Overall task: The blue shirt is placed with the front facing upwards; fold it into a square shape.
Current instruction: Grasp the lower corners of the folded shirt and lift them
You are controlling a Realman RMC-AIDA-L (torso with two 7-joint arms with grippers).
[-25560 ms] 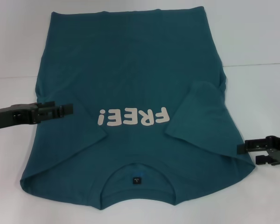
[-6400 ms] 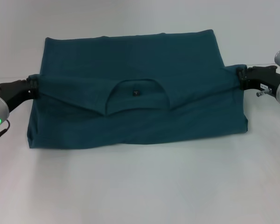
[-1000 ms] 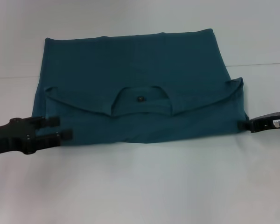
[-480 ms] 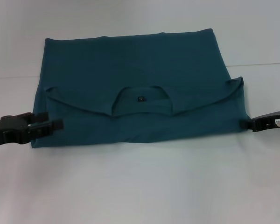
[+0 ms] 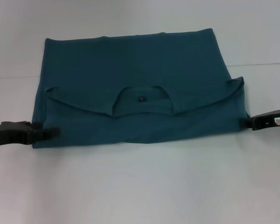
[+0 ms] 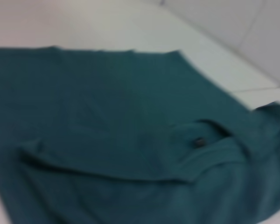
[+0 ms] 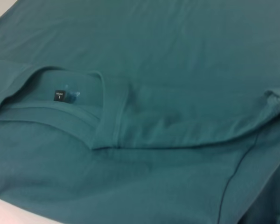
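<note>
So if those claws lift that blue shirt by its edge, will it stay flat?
Probably not: the blue shirt lies in soft folds, its collar curving, so it would likely droop. Lying thin, it looks light.

1. The head view is evenly and softly lit from above; the white table (image 5: 144,186) reads pale grey, somewhat brighter toward the upper right of the frame.
2. Shadows are faint: a thin dark line runs under the lower edge of the blue shirt (image 5: 130,70), and its folded flap casts a soft shadow across the middle.
3. No glare shows on cloth or table.
4. The left gripper (image 5: 49,133), at the left edge, is smeared by motion blur.
5. The left wrist view is blurred throughout, with soft fabric edges.
6. The right wrist view is sharper, and the neck label (image 7: 59,95) stands out, though its print cannot be read.
</note>
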